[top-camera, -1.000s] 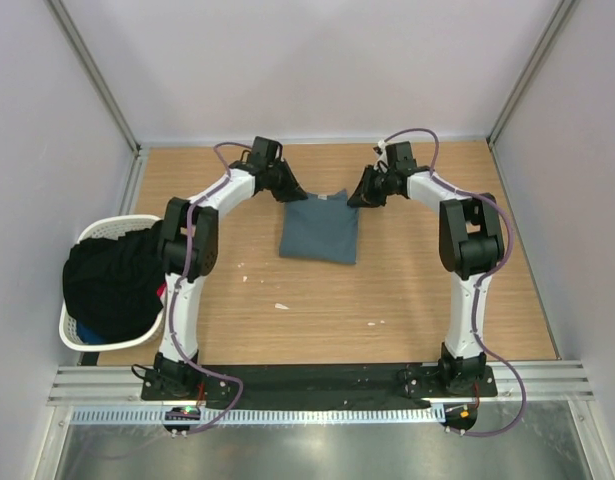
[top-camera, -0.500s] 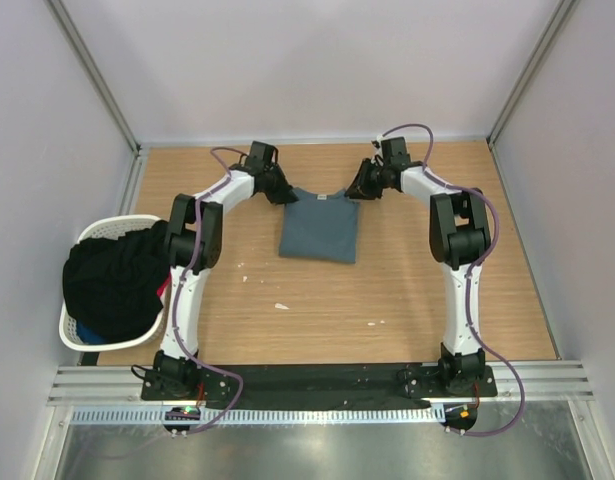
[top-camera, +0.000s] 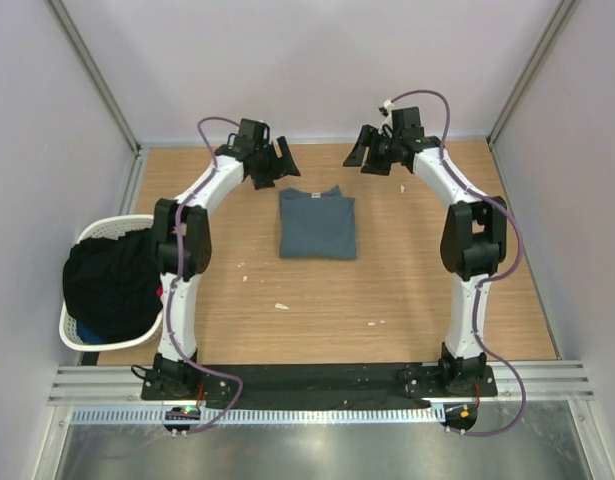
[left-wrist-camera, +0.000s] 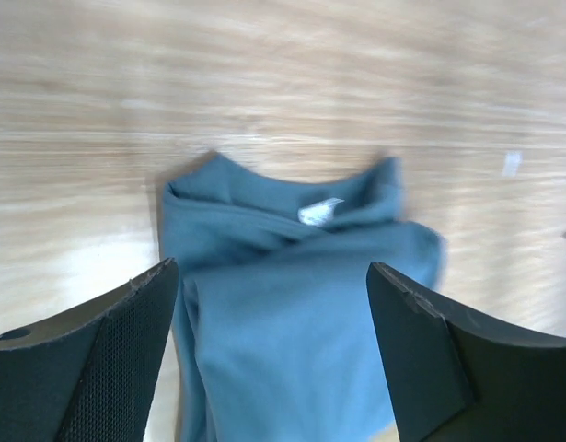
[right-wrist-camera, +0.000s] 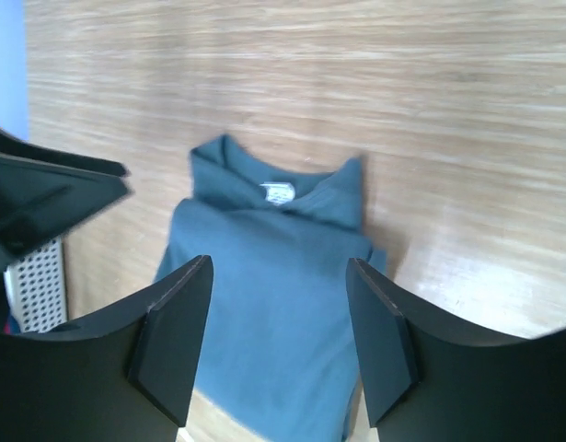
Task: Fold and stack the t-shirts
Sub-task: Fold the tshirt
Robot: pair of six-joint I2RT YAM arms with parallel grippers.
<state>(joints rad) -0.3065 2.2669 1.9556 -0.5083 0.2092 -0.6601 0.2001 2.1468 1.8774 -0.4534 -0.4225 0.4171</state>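
Note:
A slate blue-grey t-shirt (top-camera: 317,225) lies folded into a rectangle on the wooden table, its collar and white neck label (left-wrist-camera: 319,212) at the far end. My left gripper (top-camera: 279,160) hovers open just beyond the shirt's far left corner, holding nothing. My right gripper (top-camera: 359,155) hovers open beyond the far right corner, also with nothing in it. In the left wrist view the shirt (left-wrist-camera: 301,304) shows between the spread fingers of the left gripper (left-wrist-camera: 271,267). The right wrist view shows the shirt (right-wrist-camera: 264,313) below the open right gripper (right-wrist-camera: 279,262).
A white plastic laundry basket (top-camera: 95,232) stands at the table's left edge, heaped with dark clothes (top-camera: 112,285). Small white scraps (top-camera: 281,306) lie on the wood nearer the arm bases. Walls close in the table on three sides.
Both grippers have opened and let go of the shirt's far edge, then lifted back toward the rear wall. The shirt now lies flat and squarer.

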